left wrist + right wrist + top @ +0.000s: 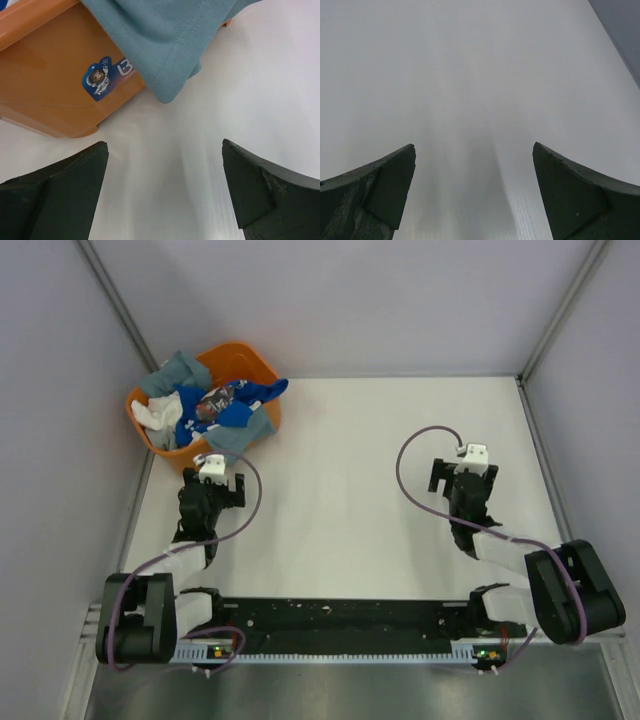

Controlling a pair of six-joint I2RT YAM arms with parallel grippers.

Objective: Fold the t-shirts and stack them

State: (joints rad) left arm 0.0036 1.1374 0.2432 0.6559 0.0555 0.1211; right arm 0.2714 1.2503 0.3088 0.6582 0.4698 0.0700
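Observation:
The t-shirts lie bunched in an orange tub (257, 362) at the table's far left: a royal blue one (200, 408) with white lettering, a dusty grey-blue one (250, 432) hanging over the tub's near rim, and a white one (157, 417). In the left wrist view the grey-blue cloth (165, 35) drapes over the tub's wall (45, 95). My left gripper (208, 472) is open and empty just in front of the tub; it also shows in the left wrist view (165, 150). My right gripper (468, 462) is open and empty over bare table at the right, also in the right wrist view (474, 150).
Grey walls enclose the white table (340, 470) on three sides. The tub carries a small blue astronaut sticker (99, 77). A black rail (330, 620) runs along the near edge between the arm bases.

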